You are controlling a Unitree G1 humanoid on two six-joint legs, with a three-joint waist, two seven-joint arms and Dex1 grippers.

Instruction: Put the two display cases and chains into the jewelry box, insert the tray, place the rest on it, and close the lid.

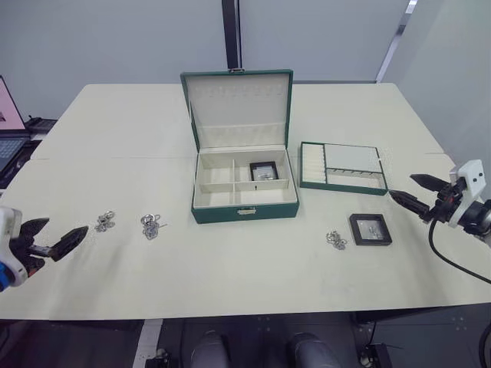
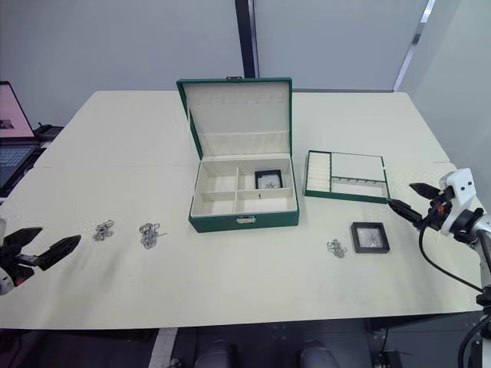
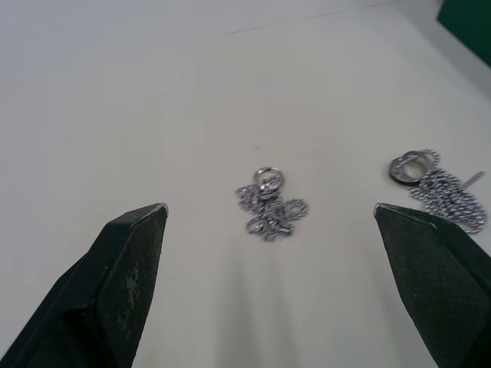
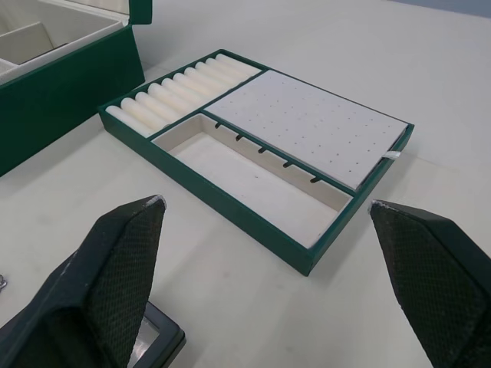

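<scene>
The jewelry box [image 1: 244, 211] stands open mid-table, its lid [image 1: 238, 107] upright. One display case [image 1: 264, 171] lies in the box's back right compartment. The other display case [image 1: 370, 228] rests on the table to the right, with a chain [image 1: 336, 240] just left of it. Two more chains [image 1: 104, 221] [image 1: 150, 225] lie left of the box. The tray [image 1: 342, 168] sits right of the box. My left gripper [image 1: 47, 240] hovers open left of the chains, aimed at the nearer chain [image 3: 270, 205]. My right gripper [image 1: 414, 192] is open, right of the tray [image 4: 261, 153] and the loose case.
A laptop [image 1: 6, 123] sits off the table's far left edge. The table's front edge [image 1: 230, 310] runs nearer to me than the grippers.
</scene>
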